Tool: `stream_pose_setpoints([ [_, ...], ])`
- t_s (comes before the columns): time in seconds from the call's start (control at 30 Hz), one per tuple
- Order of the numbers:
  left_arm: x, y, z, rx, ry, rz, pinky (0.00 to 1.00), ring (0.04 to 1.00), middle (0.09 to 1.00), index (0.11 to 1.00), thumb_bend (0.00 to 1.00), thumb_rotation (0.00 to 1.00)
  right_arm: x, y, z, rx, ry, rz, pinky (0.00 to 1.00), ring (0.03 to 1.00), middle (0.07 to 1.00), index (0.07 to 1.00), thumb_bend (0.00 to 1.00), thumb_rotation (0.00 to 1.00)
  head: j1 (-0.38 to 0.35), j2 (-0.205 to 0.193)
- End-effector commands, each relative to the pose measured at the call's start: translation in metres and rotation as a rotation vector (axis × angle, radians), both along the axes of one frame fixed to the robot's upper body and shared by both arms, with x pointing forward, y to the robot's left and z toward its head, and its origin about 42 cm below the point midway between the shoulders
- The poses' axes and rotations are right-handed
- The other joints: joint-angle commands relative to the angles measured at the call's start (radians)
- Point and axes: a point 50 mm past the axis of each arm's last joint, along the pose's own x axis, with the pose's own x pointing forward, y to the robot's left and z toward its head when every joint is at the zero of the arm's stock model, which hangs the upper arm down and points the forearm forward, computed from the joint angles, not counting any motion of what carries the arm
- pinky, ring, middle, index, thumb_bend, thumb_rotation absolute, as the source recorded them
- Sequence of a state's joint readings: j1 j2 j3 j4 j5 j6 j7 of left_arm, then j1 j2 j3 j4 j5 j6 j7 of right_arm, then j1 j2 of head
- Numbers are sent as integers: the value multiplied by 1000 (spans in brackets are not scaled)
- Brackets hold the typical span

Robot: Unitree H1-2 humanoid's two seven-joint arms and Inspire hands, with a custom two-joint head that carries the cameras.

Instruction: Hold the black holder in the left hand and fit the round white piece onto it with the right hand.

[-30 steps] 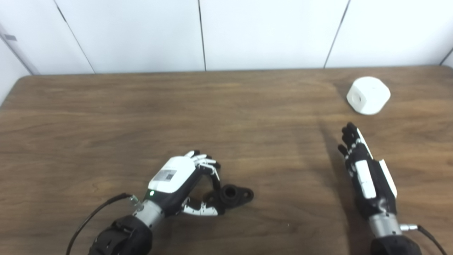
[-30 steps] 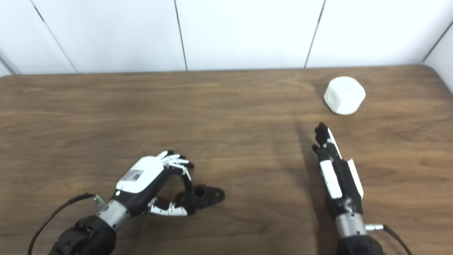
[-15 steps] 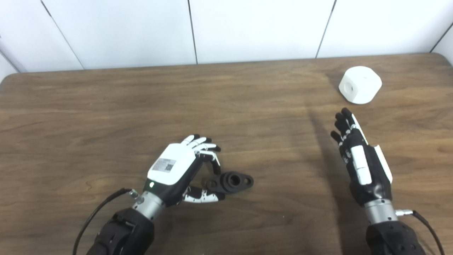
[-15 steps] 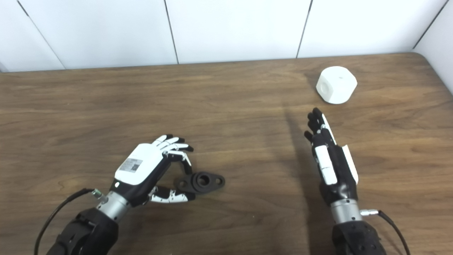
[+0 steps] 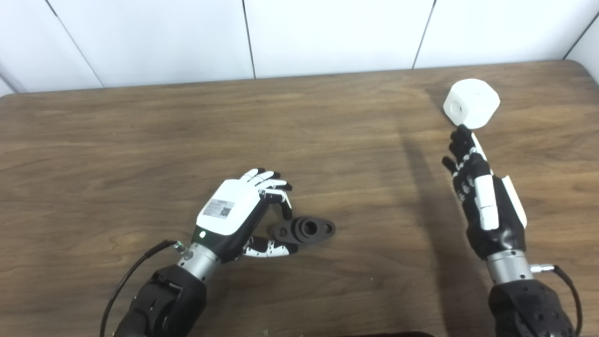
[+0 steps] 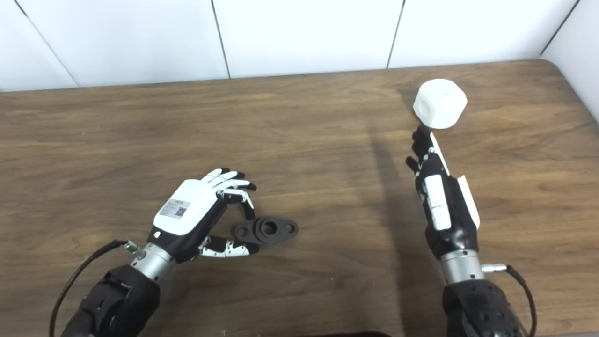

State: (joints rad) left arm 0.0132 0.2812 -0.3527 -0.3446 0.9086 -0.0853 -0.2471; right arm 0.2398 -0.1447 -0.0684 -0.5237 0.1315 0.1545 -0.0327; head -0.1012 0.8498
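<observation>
my left hand (image 5: 236, 216) pinches black holder (image 5: 304, 230); right hand (image 5: 482, 196) empty, fingers straight, below round white piece (image 5: 471, 103) on counter (image 5: 140, 154). looks rigid, smooth, probably light; grip its sides.

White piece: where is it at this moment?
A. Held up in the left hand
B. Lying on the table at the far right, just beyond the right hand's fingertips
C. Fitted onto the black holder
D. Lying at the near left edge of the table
B: the white piece lies on the table just past the outstretched fingertips of the right hand, far from the black holder by the left hand.
</observation>
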Motion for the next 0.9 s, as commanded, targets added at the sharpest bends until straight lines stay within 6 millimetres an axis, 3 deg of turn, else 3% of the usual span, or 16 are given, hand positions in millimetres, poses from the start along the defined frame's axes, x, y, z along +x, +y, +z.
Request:
stream_pose_setpoints([
  [0.0,6,-3,10,-15,-45,-5,932,886,797,486,523,54,-3,1,14,7,-55,-7,953,1000,975,969,554,936,-2,-1],
  [0.2,7,-7,8,-34,-2,12,931,893,802,486,522,53,-6,-2,22,-25,-75,15,949,1000,978,978,545,976,-3,-7],
  [0.53,5,-12,7,-172,162,94,973,913,818,486,519,52,-7,-5,20,-11,-68,27,984,1000,985,971,558,952,3,-13],
  [0.87,6,-12,8,-189,191,100,969,916,825,486,518,53,-4,-6,21,-19,-79,30,965,1000,985,975,548,951,6,-18],
])
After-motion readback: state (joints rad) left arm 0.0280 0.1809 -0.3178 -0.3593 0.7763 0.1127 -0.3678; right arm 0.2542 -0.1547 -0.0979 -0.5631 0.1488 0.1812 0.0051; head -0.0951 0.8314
